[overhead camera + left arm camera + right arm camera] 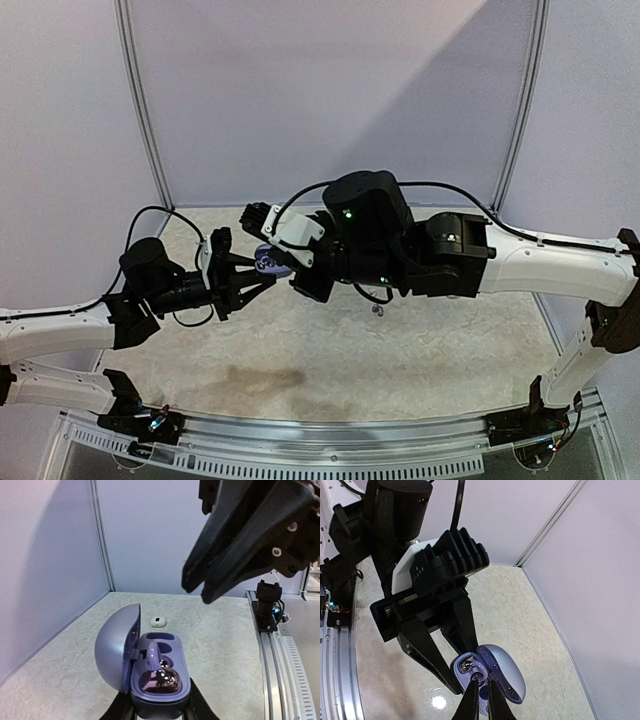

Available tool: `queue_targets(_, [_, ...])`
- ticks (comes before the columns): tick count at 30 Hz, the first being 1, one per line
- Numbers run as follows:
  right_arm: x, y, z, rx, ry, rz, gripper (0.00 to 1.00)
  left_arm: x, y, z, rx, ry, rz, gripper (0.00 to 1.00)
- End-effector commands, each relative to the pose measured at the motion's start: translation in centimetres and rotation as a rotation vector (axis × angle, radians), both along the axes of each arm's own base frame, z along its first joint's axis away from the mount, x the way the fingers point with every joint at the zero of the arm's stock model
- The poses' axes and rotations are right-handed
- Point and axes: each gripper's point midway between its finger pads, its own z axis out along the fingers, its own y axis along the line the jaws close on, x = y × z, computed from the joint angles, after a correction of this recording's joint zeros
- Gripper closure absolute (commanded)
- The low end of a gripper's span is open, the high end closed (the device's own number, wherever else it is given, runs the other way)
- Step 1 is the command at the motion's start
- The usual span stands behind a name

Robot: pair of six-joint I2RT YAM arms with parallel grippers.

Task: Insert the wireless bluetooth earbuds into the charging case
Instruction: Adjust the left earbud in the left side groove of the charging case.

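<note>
left pincer holds open charging case; earbud seated inside

The left arm reaches in from the left side. The left gripper pinches the open case from both sides and holds it out. The right arm bends across from the right. The right gripper points mostly sideways to the left just over it, its two fingers almost pressed together.
</note>
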Motion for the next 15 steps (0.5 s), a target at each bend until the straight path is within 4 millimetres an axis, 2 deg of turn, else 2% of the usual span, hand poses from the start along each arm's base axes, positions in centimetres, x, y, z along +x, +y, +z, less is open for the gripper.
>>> queue_targets(1, [1.1, 0.5, 0.7, 0.019, -0.027, -0.011, 0.94, 0.0, 0.1, 1.1, -0.025, -0.021, 0.002, 1.0])
queue_targets(4, [1.2, 1.1, 0.8, 0.035, -0.03, 0.007, 0.94, 0.0, 0.1, 1.2, -0.026, -0.021, 0.0, 1.0])
queue_targets(15, [0.7, 2.3, -2.9, -0.003, 0.05, 0.042, 0.96, 0.0, 0.2, 1.3, -0.029, -0.022, 0.006, 1.0])
